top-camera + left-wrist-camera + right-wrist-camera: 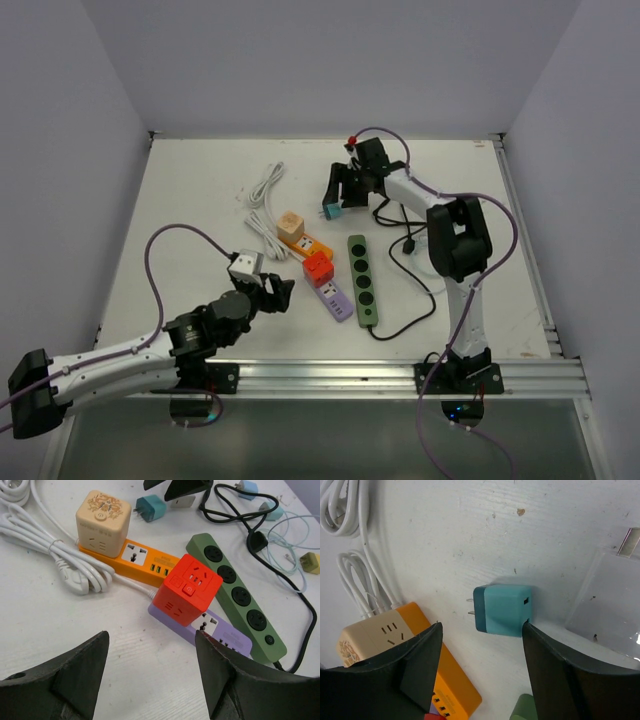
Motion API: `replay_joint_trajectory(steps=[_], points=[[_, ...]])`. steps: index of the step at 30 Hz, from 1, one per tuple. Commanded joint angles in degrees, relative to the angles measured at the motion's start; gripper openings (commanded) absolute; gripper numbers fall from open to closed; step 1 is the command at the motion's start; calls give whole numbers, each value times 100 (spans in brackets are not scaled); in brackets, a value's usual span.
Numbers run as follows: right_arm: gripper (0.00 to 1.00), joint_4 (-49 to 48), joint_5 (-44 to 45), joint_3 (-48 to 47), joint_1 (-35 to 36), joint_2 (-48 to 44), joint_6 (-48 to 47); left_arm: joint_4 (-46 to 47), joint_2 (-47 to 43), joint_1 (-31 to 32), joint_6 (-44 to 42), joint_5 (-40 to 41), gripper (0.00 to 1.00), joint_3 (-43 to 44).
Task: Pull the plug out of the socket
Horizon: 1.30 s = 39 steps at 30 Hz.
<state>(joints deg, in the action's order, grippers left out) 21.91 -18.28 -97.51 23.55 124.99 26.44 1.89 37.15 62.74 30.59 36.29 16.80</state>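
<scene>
Right wrist: teal plug (502, 610) corner hidden

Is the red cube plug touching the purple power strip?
Touching. The left wrist view shows the red cube seated directly on the purple strip, no gap.

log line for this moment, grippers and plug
left gripper open, facing red cube socket | right gripper open over teal plug | plug free on table

L gripper (272, 292) jaws wide apart, arm low and stretched out behind it. R gripper (338, 192) tipped down, jaws apart, forearm raised behind it.
</scene>
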Motion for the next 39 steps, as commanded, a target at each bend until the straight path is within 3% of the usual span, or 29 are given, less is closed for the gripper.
replay_joint_trajectory(steps=[1,6,10,13,20,28,39], points=[[69,243,-255,-233,-8,-97,-103,-180,-84,-25,70,62,74,-71],[75,629,439,-163,-8,-693,-402,-339,-383,-25,9,1,74,-141],[75,728,966,371,123,-1554,-701,607,-550,-25,-473,-630,73,-509],[86,323,1185,1311,420,-2381,-885,1521,-874,-16,-878,-799,73,-1018],[90,331,1292,2130,1362,-3445,-1176,2166,-1403,-16,-976,-957,74,-1680],[95,823,1915,2290,2338,-3385,-1492,2193,-937,-16,-958,-1028,73,-1574],[96,736,2284,2369,2874,-2884,-1290,1745,-1491,-16,-721,-597,74,-1662]])
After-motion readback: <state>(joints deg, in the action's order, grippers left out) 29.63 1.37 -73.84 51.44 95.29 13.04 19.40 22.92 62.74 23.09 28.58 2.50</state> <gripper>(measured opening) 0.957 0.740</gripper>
